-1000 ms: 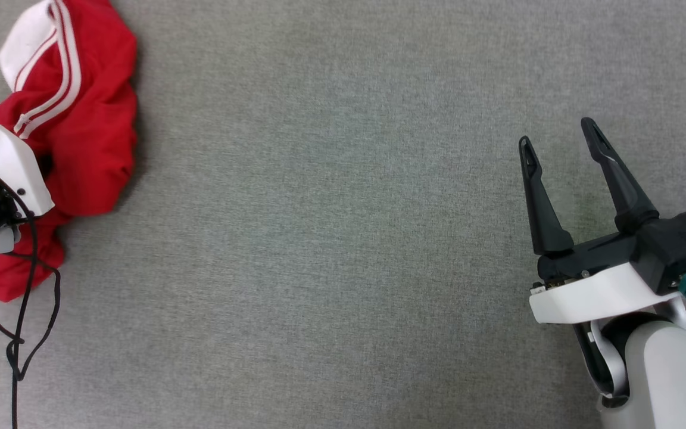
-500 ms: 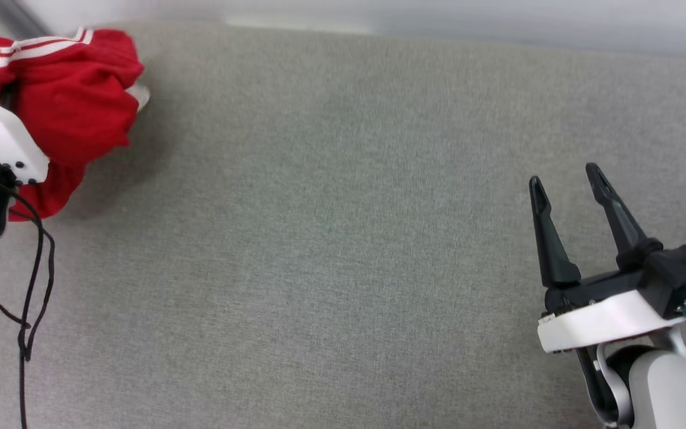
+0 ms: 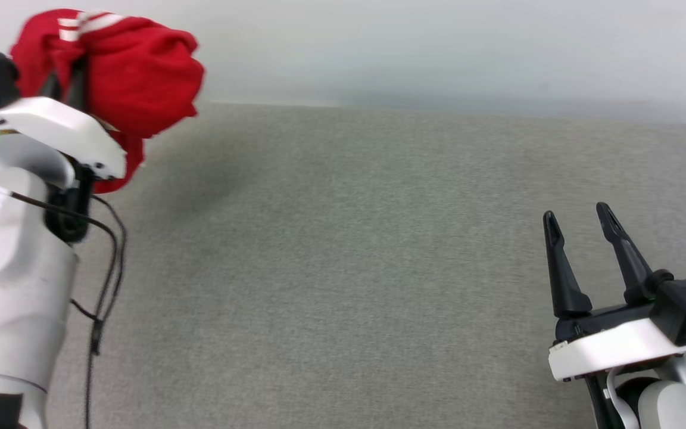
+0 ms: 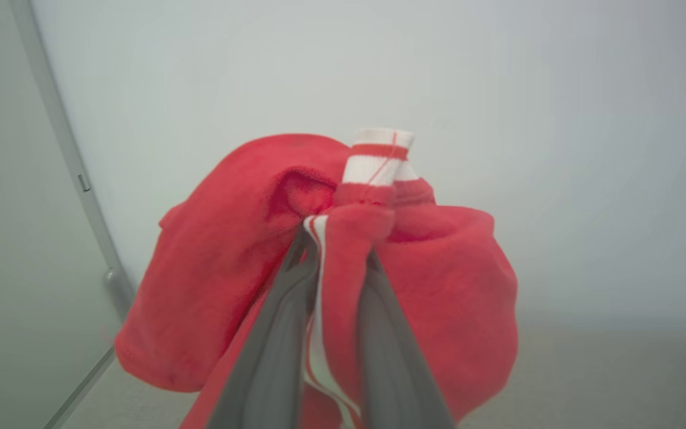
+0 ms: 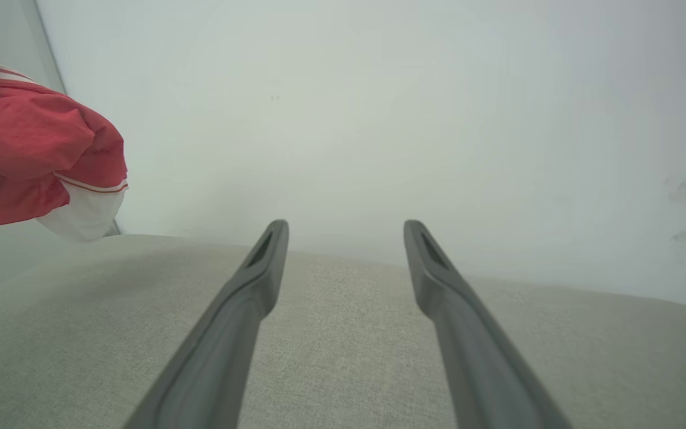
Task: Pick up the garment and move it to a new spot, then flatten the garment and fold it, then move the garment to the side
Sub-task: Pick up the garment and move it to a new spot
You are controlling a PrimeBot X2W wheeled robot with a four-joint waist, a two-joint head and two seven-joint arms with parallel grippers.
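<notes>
The garment (image 3: 146,83) is a soft red bundle, bunched into a rounded lump with deep creases. A ribbed white cuff with a red band sticks up just past the tips of the left gripper (image 4: 340,250). The two long dark fingers (image 4: 283,333) are clamped on a thick fold of the red cloth. A strip of red-and-white trim is pinched between them, and the rest spills out on both sides of the fingers and sags below them. From the right wrist view a white panel edged with a thin red stripe hangs at the bottom of the bundle, which looks lifted clear of the table (image 3: 343,268). The tabletop is a flat stretch of grey woven fabric with a fine, even weave. A smooth pale wall (image 3: 438,47) rises behind it. The right gripper (image 3: 575,212) hovers well above the fabric, well apart from the bundle. Its slim tapered fingers are spread wide with nothing between them. A thin black cable (image 3: 108,250) loops down beside the glossy white left arm (image 3: 9,286).
</notes>
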